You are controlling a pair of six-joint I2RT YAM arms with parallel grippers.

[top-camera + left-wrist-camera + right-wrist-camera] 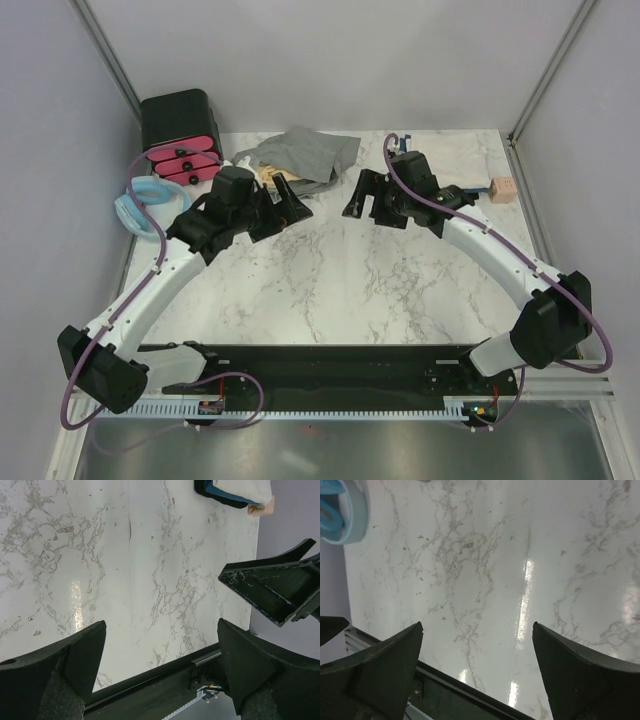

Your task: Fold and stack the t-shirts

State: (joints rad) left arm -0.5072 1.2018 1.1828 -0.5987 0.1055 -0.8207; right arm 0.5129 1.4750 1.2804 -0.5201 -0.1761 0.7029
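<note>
A crumpled heather-grey t-shirt (305, 153) lies at the back middle of the marble table (330, 280). A bit of tan-yellow cloth (264, 176) and a bit of whitish cloth (244, 160) stick out at its left. In the left wrist view a whitish cloth (242, 487) lies on a dark navy one (220, 496) at the far edge. My left gripper (285, 208) (161, 625) is open and empty, just in front of the grey shirt. My right gripper (368, 205) (477, 626) is open and empty, to the shirt's right front.
A black box with pink drawers (180, 135) stands at the back left, with a light-blue coiled hose (140, 205) (337, 510) in front of it. A small pinkish block (503, 190) (262, 507) sits at the right. Grey walls enclose the table.
</note>
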